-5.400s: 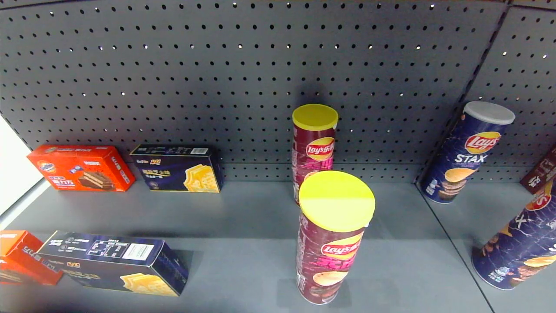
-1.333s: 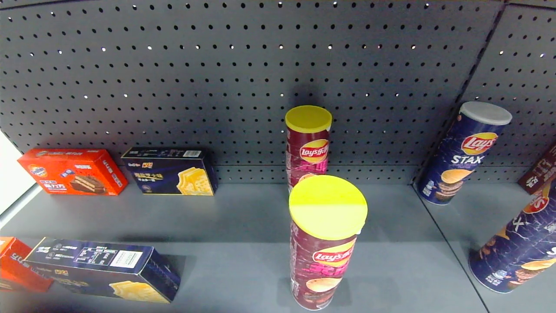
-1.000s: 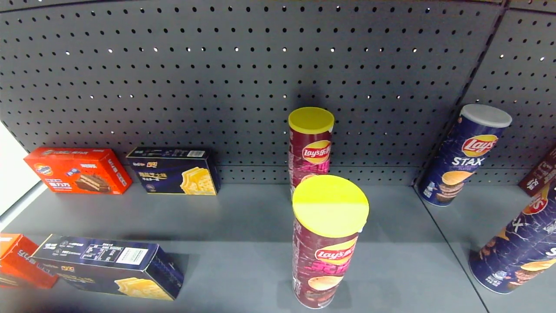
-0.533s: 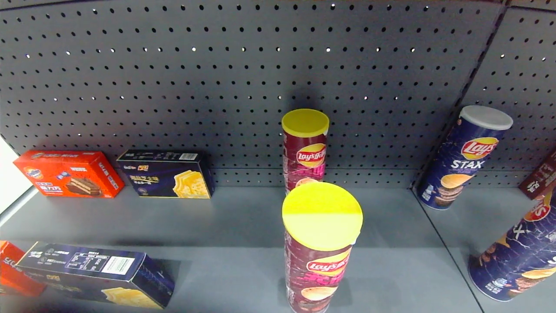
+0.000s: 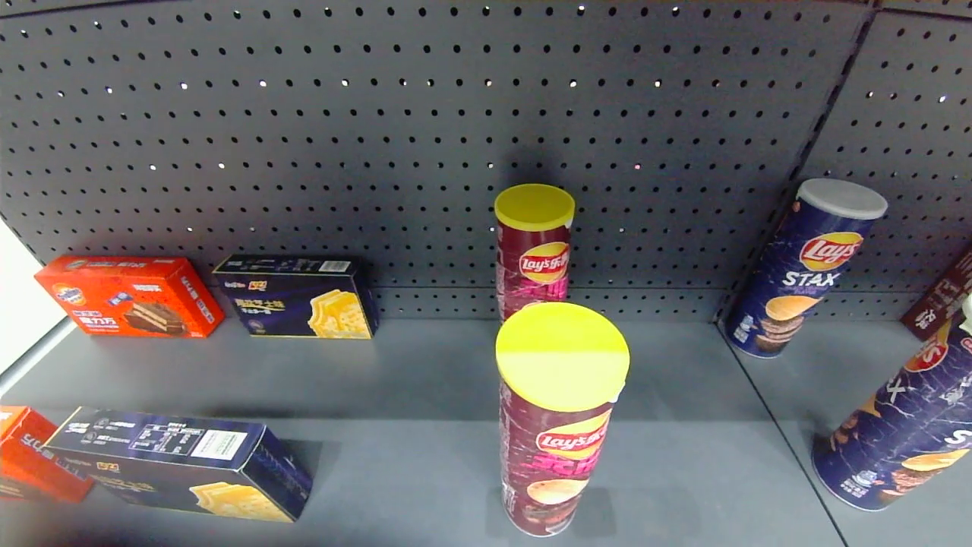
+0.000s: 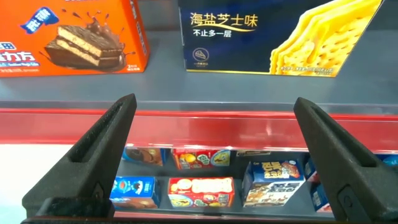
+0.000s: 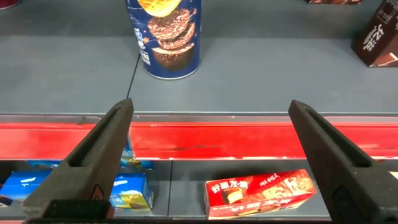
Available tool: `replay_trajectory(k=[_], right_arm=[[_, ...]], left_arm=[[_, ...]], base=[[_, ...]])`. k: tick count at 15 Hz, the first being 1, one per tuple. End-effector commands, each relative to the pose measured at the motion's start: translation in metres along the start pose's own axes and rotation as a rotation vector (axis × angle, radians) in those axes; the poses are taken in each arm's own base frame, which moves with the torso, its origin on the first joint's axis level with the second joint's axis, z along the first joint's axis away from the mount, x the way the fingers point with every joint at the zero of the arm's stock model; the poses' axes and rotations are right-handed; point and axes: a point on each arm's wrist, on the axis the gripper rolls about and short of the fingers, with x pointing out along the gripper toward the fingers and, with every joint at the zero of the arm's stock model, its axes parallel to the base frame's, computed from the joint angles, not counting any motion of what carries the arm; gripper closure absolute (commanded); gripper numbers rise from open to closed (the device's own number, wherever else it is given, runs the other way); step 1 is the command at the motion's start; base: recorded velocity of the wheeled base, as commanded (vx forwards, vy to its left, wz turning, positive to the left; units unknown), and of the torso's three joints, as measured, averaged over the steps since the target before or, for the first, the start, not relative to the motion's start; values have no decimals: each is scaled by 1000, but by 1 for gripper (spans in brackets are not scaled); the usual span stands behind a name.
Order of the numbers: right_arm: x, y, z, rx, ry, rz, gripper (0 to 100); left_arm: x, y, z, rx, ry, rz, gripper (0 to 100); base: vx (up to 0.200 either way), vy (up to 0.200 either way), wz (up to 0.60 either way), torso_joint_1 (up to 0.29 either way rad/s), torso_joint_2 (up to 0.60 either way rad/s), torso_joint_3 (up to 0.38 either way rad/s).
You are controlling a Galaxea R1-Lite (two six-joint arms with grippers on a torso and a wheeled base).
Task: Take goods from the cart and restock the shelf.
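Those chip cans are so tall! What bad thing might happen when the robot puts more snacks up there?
1. The front maroon can stands tall near the front of the shelf. A passing arm might tip it into the can behind.
2. The open left gripper and right gripper point at the red edge, so reaching straight in could bump it.

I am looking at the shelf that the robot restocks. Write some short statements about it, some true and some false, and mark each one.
1. The front maroon can and the rear maroon can both stand upright. True.
2. The left gripper is shut. False: it is open and empty.
3. The rear blue box sits to the right of the rear orange box. True.
4. The rear blue can has a yellow top. False: its lid is grey.
5. The right gripper is open. True.
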Motion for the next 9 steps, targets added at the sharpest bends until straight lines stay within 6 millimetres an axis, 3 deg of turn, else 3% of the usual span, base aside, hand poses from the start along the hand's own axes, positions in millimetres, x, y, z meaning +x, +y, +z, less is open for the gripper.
replay_trajectory(k=[1,9], right_arm=[[0,0,0,0,-1,0,0],[0,0,0,3,-3,-2,0]], left_arm=[[0,0,0,0,1,1,0],[0,0,0,0,1,1,0]], base=[[0,0,0,0,0,0],[0,0,0,0,0,0]])
